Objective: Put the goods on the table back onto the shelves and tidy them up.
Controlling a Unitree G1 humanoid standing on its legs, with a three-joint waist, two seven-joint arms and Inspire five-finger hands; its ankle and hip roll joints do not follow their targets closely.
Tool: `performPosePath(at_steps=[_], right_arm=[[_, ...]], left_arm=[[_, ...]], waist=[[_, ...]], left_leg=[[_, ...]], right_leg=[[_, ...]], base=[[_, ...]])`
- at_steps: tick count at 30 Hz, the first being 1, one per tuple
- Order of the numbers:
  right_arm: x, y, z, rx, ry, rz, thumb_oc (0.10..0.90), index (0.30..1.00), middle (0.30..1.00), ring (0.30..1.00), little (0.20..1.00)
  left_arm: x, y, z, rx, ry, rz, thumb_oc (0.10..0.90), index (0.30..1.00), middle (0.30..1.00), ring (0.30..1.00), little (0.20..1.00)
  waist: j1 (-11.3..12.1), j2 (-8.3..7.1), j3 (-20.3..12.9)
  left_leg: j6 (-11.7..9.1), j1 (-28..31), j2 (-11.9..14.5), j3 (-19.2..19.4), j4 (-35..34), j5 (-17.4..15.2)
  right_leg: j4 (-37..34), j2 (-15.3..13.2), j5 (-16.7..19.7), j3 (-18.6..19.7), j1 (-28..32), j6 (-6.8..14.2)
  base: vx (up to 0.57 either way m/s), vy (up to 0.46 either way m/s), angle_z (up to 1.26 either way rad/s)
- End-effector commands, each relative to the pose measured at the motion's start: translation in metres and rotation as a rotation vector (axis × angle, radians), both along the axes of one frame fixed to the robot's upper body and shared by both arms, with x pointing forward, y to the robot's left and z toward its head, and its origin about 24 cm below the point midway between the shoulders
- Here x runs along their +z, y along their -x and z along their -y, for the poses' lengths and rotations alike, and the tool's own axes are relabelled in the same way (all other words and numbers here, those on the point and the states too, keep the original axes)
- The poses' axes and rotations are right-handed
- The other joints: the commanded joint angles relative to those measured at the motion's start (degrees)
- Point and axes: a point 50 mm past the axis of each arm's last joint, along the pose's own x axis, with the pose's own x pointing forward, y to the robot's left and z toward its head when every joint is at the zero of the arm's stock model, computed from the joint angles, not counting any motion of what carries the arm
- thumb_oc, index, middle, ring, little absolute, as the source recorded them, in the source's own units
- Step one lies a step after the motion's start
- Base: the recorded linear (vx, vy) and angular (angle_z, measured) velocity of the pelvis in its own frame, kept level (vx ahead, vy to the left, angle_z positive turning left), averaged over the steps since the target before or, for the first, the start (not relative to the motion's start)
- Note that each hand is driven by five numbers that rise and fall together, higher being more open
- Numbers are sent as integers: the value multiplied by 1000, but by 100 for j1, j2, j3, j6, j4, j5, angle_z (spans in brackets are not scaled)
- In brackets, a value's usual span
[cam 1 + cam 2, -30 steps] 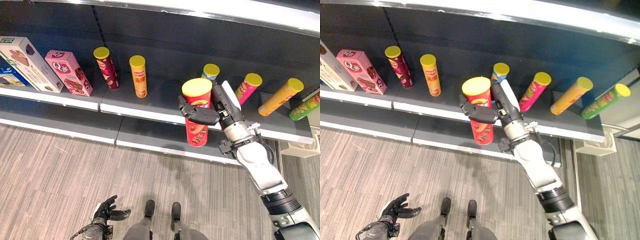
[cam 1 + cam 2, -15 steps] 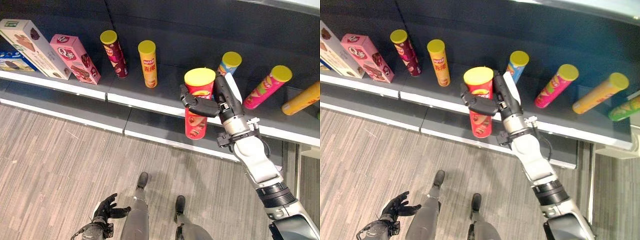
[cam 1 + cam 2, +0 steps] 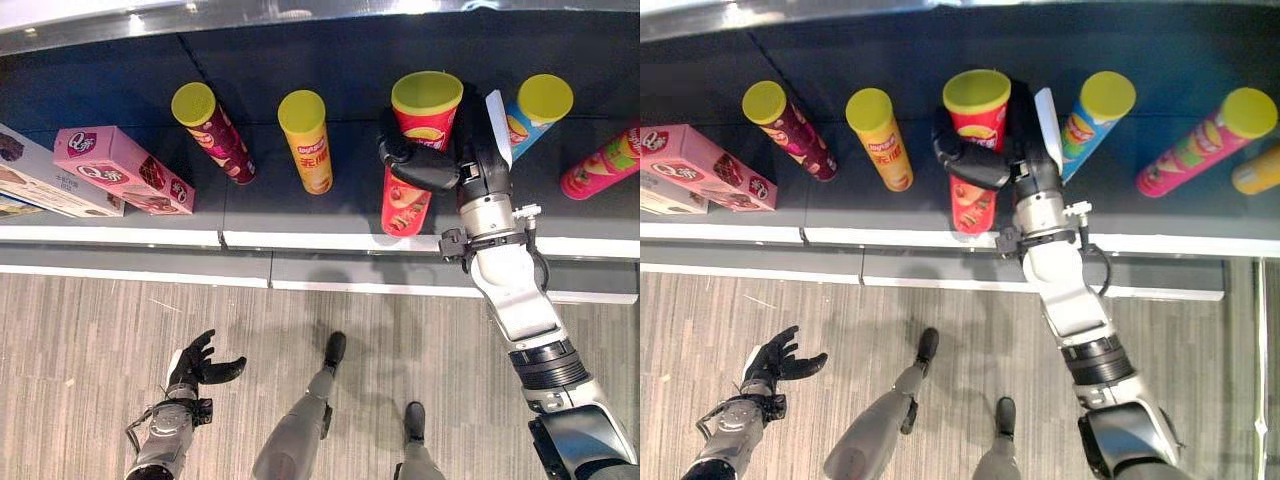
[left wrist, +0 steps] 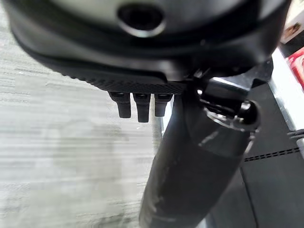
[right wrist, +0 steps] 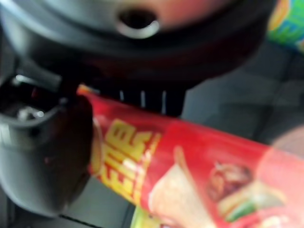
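The red can is clenched in the right hand and has been carried from in front of the shelf edge to over its board, between the yellow can and blue can. Setting down is judged next. The left hand hangs relaxed, well below the shelf.

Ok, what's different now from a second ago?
The right hand, shut on the red can throughout, has carried it from in front of the shelf edge in over the shelf, between the yellow can and blue can. The left hand stays open, low.
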Motion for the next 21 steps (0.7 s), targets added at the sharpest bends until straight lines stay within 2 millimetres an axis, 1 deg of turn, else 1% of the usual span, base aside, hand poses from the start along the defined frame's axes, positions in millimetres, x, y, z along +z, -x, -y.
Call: performPosePath(at_steps=[1, 5, 9, 10, 12, 14, 15, 18, 21], right_arm=[[55, 35, -21, 130, -61, 356, 400, 300, 300, 300, 300], [56, 34, -25, 122, -39, 367, 400, 300, 300, 300, 300], [67, 38, -27, 83, -30, 441, 400, 300, 300, 300, 300], [67, 38, -27, 83, -30, 442, 400, 300, 300, 300, 300], [79, 41, -27, 28, -24, 516, 400, 300, 300, 300, 300], [83, 41, -27, -4, -16, 542, 400, 300, 300, 300, 300], [95, 45, -26, -69, -5, 622, 400, 300, 300, 300, 300], [112, 50, -22, -172, -4, 733, 400, 300, 300, 300, 300], [122, 56, -16, -251, -27, 809, 400, 300, 300, 300, 300]], left_arm=[[-21, 42, -8, 62, -2, -106, 800, 900, 900, 900, 900], [-21, 41, -7, 76, 3, -99, 800, 900, 900, 900, 900], [-16, 36, -10, 90, -7, -68, 800, 900, 900, 900, 900], [-15, 36, -10, 90, -7, -67, 800, 900, 900, 900, 900], [-11, 30, -11, 92, -17, -39, 800, 900, 900, 900, 900], [-10, 29, -11, 94, -20, -34, 800, 900, 900, 900, 900], [-7, 26, -12, 96, -28, -17, 800, 900, 900, 900, 900], [-2, 22, -12, 89, -38, 11, 800, 900, 900, 900, 900], [2, 18, -11, 80, -42, 33, 800, 900, 900, 900, 900]], waist=[[-84, -197, -530], [-95, -216, -472], [-64, -159, -338], [-68, -156, -338], [-15, -93, -187], [12, -67, -162], [75, -22, -93], [137, 42, -42], [189, 111, -5]], left_leg=[[-480, -244, 665, 49, 892, -1184], [-485, -270, 677, 12, 875, -1165], [-490, -425, 676, -54, 972, -1170], [-491, -436, 676, -59, 983, -1173], [-503, -629, 656, -128, 1119, -1169], [-505, -676, 648, -149, 1141, -1165], [-517, -761, 632, -199, 1161, -1149], [-536, -928, 600, -290, 1218, -1126], [-557, -1094, 557, -359, 1267, -1108]], right_leg=[[49, 95, -84, -41, -235, -53], [72, 112, -110, -120, -265, -62], [282, 105, -195, -222, -389, -82], [293, 107, -201, -226, -398, -83], [496, 124, -251, -289, -570, -114], [536, 130, -263, -312, -613, -122], [606, 132, -289, -384, -679, -130], [685, 138, -325, -473, -780, -141], [737, 126, -341, -564, -876, -133]], base=[[-9, -22, -8], [-34, -39, -2], [-37, -33, 0], [-57, -39, 4], [-73, -67, 18], [-40, -59, 17], [-34, -59, 11], [-27, -62, 17], [-9, -32, 23]])
